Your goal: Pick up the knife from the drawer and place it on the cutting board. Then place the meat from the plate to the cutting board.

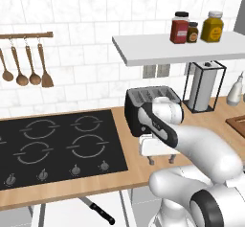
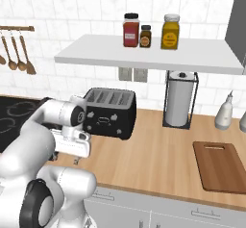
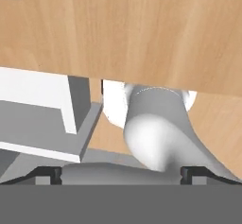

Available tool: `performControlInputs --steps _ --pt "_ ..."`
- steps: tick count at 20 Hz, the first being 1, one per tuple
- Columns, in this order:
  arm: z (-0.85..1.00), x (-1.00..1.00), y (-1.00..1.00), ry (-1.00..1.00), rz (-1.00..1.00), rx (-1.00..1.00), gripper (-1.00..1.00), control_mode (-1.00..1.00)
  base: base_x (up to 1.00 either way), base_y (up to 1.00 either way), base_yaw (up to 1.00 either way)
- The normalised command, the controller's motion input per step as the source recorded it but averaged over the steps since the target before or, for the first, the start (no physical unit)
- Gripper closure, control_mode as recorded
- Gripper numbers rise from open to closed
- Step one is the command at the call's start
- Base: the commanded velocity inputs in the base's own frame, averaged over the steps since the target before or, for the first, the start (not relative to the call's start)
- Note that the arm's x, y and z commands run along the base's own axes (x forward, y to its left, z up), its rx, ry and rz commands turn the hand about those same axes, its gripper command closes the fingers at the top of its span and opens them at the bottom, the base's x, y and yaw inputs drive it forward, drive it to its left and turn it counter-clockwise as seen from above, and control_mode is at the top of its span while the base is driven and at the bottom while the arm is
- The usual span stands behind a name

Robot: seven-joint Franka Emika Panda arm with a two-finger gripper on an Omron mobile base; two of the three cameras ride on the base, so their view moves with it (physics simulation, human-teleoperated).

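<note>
The knife [image 1: 98, 211], black handle and slim blade, lies in the open white drawer [image 1: 60, 215] below the counter edge, left of my arm. My gripper [image 1: 161, 161] hangs over the wooden counter in front of the toaster and points down. It is open and holds nothing. From the right side the gripper [image 2: 76, 160] sits low beside the toaster. In the hand view the fingertips [image 3: 47, 174] stand wide apart. The reddish-brown cutting board [image 2: 221, 166] lies bare on the counter far to the right, also at the frame edge [image 1: 237, 123]. The plate and the meat are out of view.
A black toaster [image 1: 143, 107] stands just behind my hand. A black cooktop [image 1: 57, 147] fills the counter to the left. Wooden spoons [image 1: 21, 61] hang on the wall. A paper towel holder [image 2: 179, 99] and a white bottle [image 2: 224, 112] stand under a shelf with jars [image 2: 146, 30].
</note>
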Motion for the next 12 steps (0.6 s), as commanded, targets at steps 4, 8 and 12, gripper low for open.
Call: performControlInputs --steps 4,8,12 --pt "0.00 -0.39 0.19 0.00 0.00 0.00 -1.00 -1.00 0.00 0.00 0.00" --pt "0.00 -0.33 0.30 0.00 0.00 0.00 -1.00 -1.00 0.00 0.00 0.00" --pt "-0.05 -0.06 0.44 0.00 0.00 0.00 -1.00 -1.00 0.00 0.00 0.00"
